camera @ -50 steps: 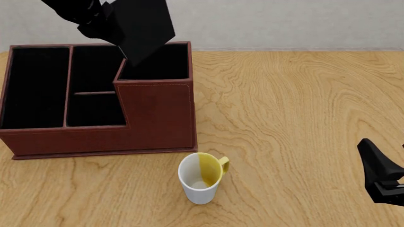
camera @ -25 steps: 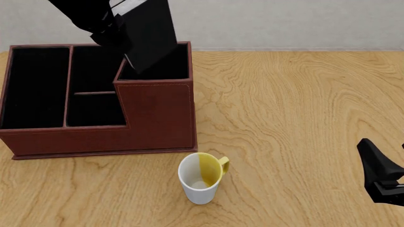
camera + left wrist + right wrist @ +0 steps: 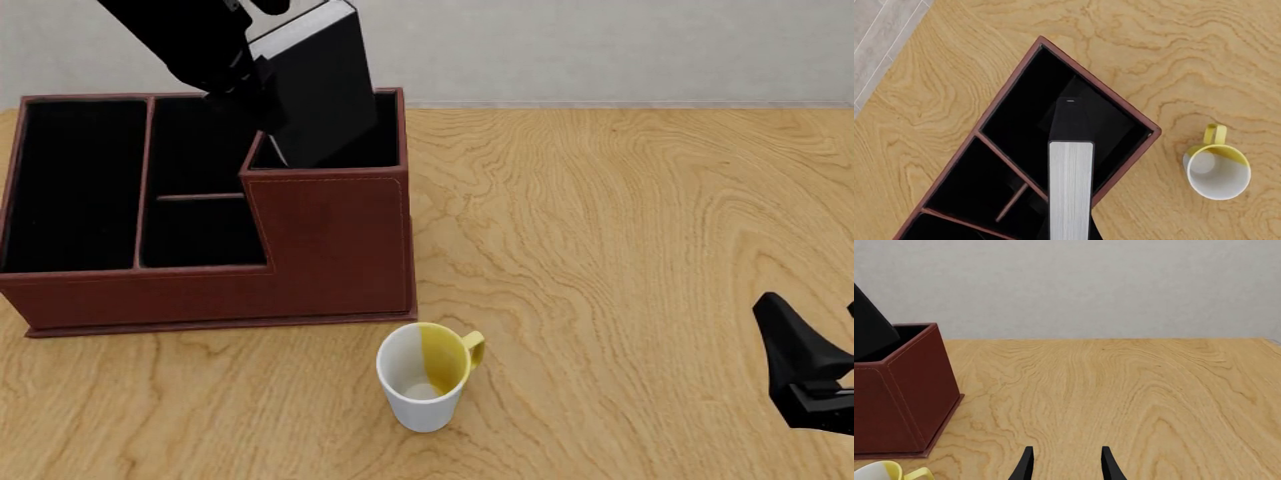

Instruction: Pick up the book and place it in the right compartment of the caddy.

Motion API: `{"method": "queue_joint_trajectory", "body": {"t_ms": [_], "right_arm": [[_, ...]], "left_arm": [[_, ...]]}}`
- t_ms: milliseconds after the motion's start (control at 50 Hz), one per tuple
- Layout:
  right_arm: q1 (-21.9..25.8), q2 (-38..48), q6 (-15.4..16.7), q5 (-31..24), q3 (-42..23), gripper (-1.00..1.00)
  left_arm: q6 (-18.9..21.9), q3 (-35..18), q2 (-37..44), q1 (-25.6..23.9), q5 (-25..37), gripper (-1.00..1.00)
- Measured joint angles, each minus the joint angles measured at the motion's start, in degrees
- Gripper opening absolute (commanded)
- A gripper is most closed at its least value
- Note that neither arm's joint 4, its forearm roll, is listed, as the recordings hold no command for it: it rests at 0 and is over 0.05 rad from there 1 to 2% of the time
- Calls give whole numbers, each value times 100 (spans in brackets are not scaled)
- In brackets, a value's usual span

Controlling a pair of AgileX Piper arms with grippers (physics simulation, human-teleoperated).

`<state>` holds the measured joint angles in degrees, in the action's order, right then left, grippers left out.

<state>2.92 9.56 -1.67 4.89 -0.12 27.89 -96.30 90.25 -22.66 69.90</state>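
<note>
1. The book [image 3: 314,85] hangs tilted in the left end effector [image 3: 240,60], which is clamped on its left side edge; its lower end dips into the right compartment [image 3: 334,140] of the caddy [image 3: 200,285].
2. Its long axis runs down into that compartment.
3. The right end effector [image 3: 1064,465] sits well apart over the surface [image 3: 627,250], fingers parted and empty.
4. The front and left wrist views show the white page edges [image 3: 1070,190] above the compartment; the mug [image 3: 427,375] stands clear.
</note>
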Motion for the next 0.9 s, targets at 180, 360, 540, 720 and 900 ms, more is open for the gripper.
{"method": "queue_joint_trajectory", "body": {"t_ms": [180, 360, 540, 720, 900], "right_arm": [[0, 15, -3, 8, 0, 100], [3, 29, -8, 16, 0, 100], [10, 47, -16, 26, 0, 100], [14, 56, -19, 31, 0, 100], [17, 64, -21, 36, 1, 100]], "left_arm": [[61, -22, 57, 46, 0, -100], [113, -126, 119, 90, 0, -100], [207, -242, 151, 124, -2, 100], [260, -303, 167, 139, -3, 100], [281, -336, 167, 147, -3, 100]]}}
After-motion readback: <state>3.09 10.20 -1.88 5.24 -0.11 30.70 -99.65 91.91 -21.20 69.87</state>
